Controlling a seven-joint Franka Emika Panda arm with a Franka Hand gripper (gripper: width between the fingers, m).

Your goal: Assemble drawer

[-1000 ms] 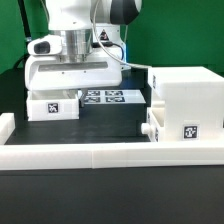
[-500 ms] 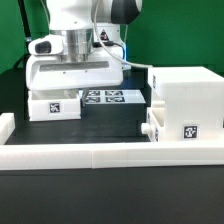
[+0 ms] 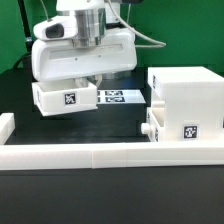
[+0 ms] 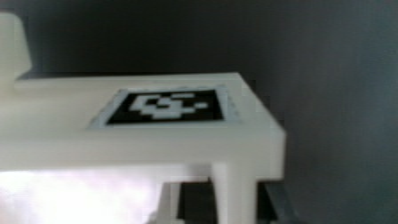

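Casing (image 3: 184,100): on the table, a knobbed tray (image 3: 158,130) slotted into its front. Second tray (image 3: 66,97): lifted off the table, well apart from the casing, clamped in the gripper (image 3: 84,72). Marker board (image 3: 122,97): flat between second tray and casing.

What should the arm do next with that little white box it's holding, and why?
Probably carry the tray toward the exterior view's right, to the casing. The gripper appears to hold it clear of the table, while another tray already sits low in the casing's front, so this one likely belongs there too.
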